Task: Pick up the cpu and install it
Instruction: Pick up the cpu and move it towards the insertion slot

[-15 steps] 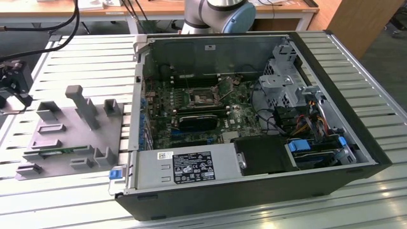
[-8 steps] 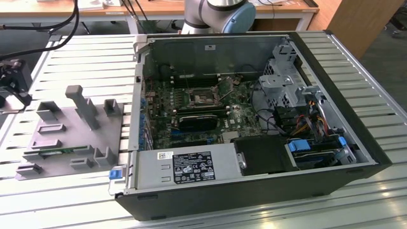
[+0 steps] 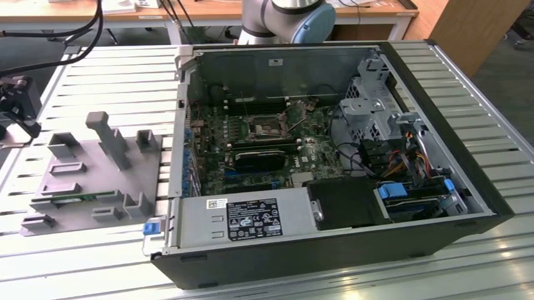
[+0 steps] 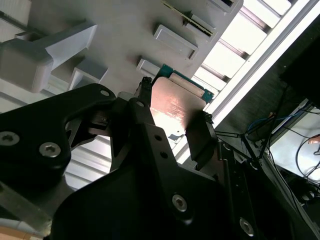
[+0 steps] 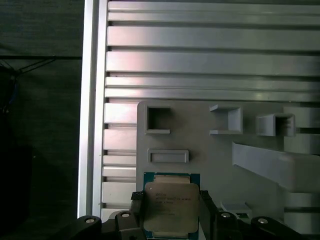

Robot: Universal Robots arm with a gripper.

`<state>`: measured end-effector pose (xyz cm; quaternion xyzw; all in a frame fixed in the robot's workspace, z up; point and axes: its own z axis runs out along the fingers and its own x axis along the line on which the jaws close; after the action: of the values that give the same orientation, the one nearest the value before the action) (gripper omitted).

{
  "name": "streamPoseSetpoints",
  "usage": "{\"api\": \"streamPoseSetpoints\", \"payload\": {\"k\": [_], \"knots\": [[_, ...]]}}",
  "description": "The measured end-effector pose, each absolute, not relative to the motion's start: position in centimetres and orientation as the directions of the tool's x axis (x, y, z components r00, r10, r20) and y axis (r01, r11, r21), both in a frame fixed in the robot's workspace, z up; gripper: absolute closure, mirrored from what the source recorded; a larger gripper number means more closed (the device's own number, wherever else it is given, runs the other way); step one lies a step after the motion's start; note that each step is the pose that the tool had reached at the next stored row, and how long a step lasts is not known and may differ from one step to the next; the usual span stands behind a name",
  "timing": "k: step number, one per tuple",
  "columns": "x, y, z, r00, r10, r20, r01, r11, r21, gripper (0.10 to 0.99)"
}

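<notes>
cpu (image 5: 171,207): flat square chip, shiny silver-grey lid with a thin green edge, pinched on two opposite sides in the claw (image 5: 171,197), over the grey tray (image 5: 215,160).

Exterior view: high, oblique, looking down on the open computer case (image 3: 276,65), grey fixture plate (image 3: 87,178) at its nine o'clock. Both wrist views: close over that plate, sharing the cpu (image 5: 171,205) (image 4: 176,107) between the jaws.

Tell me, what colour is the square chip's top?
Shiny silver-grey, on the flat square metal cpu; clearest in the first wrist view.
</notes>
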<state>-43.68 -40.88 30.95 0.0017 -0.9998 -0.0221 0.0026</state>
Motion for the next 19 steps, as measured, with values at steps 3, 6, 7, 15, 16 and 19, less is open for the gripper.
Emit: {"api": "streamPoseSetpoints", "payload": {"k": [3, 6, 7, 15, 16, 19], "knots": [[-43.68, -40.88, 31.02, -1.0, -0.004, 0.005, -0.003, 0.999, 0.044, 0.561], [-43.68, -40.88, 31.11, -1.0, -0.004, 0.005, -0.003, 0.999, 0.044, 0.561], [-43.68, -40.88, 31.18, -1.0, -0.004, 0.005, -0.003, 0.999, 0.044, 0.561], [-43.68, -40.88, 31.37, -1.0, -0.004, 0.005, -0.003, 0.999, 0.044, 0.561], [-43.68, -40.88, 31.39, -1.0, -0.004, 0.005, -0.003, 0.999, 0.044, 0.561], [-43.68, -40.88, 31.48, -1.0, -0.004, 0.005, -0.003, 0.999, 0.044, 0.561]]}}
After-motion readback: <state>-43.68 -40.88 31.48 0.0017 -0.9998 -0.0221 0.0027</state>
